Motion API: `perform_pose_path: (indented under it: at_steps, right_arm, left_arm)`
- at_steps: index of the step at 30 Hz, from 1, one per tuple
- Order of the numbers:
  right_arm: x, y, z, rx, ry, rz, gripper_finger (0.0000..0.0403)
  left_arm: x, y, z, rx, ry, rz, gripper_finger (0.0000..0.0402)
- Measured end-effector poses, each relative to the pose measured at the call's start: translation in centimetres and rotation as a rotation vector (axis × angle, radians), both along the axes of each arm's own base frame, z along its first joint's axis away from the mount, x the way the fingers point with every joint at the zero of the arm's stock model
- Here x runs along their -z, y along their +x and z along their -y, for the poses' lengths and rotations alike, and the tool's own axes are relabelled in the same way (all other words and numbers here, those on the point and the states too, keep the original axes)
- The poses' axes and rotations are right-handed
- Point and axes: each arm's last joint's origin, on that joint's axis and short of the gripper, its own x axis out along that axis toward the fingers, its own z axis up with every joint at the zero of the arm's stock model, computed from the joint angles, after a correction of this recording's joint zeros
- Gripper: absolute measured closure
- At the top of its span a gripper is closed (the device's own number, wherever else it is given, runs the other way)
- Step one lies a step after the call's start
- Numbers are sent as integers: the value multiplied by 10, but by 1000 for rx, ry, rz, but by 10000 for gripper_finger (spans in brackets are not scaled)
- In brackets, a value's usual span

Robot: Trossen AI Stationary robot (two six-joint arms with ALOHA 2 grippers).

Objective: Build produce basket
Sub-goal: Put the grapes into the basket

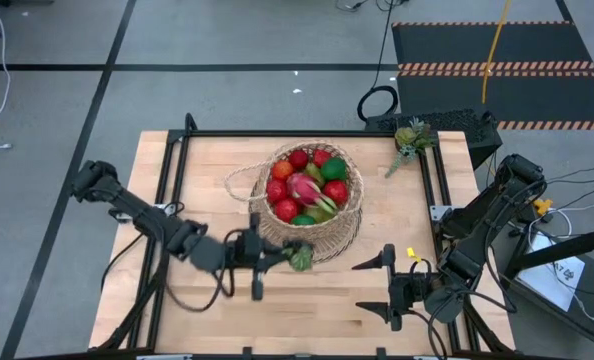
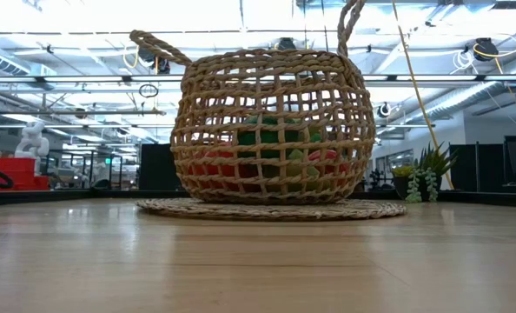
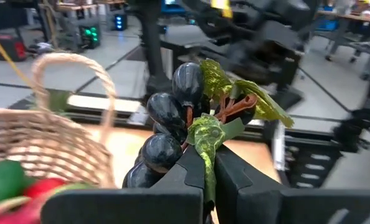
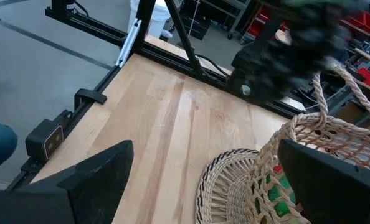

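Left gripper (image 1: 289, 256) clamped on a bunch of dark grapes (image 3: 166, 134) with green leaves, raised just beside the near wall of the wicker basket (image 1: 339, 228). Basket sitting on a round woven mat (image 2: 267, 209) near the middle of the table (image 1: 207, 170), handle (image 1: 245, 180) folded toward the left arm's side. Inside: red round fruits (image 1: 336, 190), a pink dragon fruit (image 1: 302, 188), green pieces (image 1: 333, 168). Right gripper (image 1: 387, 286) spread wide, empty, near the table's front edge, well apart from the basket. Small potted plant (image 1: 411, 138) at the far right corner.
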Motion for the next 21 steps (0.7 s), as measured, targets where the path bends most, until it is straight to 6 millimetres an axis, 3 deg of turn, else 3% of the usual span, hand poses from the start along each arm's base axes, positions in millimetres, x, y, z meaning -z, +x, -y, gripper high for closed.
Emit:
perform_pose_path:
  at_steps: [8, 14, 21]
  right_arm:
    - [1, 0, 1, -12, -60, -9, 10]
    - [4, 3, 5, 5, -87, -28, 10]
    - [4, 4, 7, 14, -89, -34, 10]
  left_arm:
    - [-17, 21, -64, -25, 38, -17, 397]
    - [-26, 28, -116, -163, 68, -158, 393]
    - [-6, 43, -165, -261, 45, -283, 391]
